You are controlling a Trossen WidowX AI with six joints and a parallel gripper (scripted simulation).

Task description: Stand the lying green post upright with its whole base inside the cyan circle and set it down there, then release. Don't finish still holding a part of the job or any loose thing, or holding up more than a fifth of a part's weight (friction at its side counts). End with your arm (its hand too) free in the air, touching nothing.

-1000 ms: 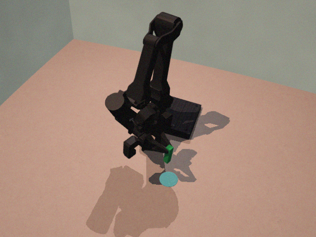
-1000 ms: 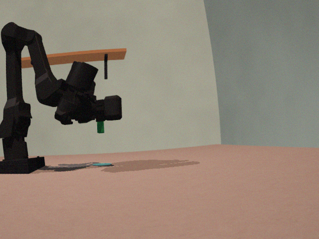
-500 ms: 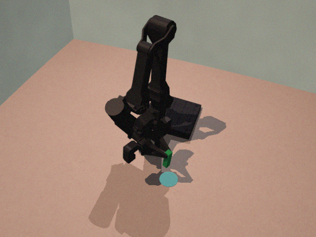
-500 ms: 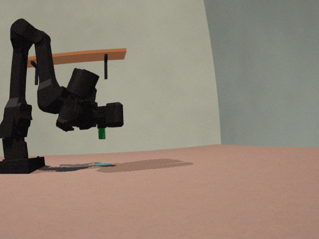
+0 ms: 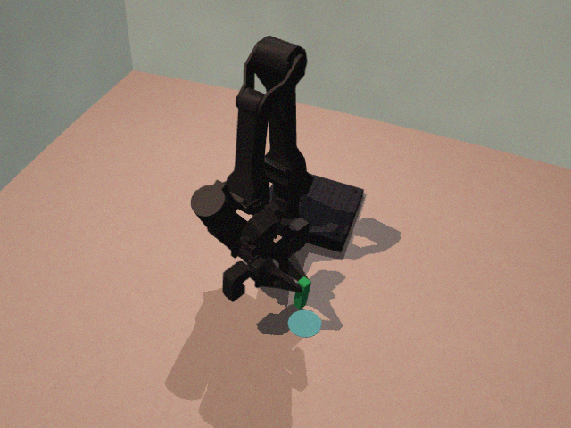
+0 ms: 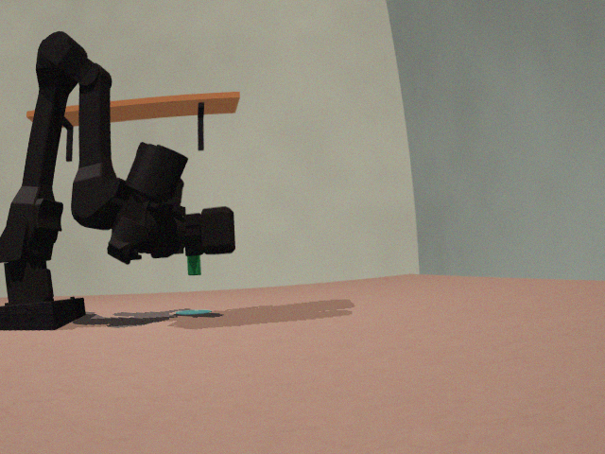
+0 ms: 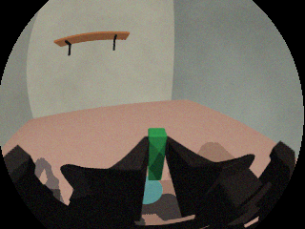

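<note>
My gripper (image 5: 294, 282) is shut on the upper end of the green post (image 5: 302, 292). The post hangs upright in the air, well above the floor, as the side view shows (image 6: 194, 265). The flat cyan circle (image 5: 304, 323) lies on the floor just below and a little in front of the post. From the side the circle (image 6: 193, 311) is a thin strip almost straight under the post. In the wrist view the post (image 7: 155, 155) stands between my two dark fingers, with part of the circle (image 7: 152, 193) showing beneath it.
The arm's black base plate (image 5: 333, 209) sits behind the circle. An orange wall shelf (image 6: 141, 107) hangs high on the far wall. The arm casts broad shadows on the pink floor around the circle.
</note>
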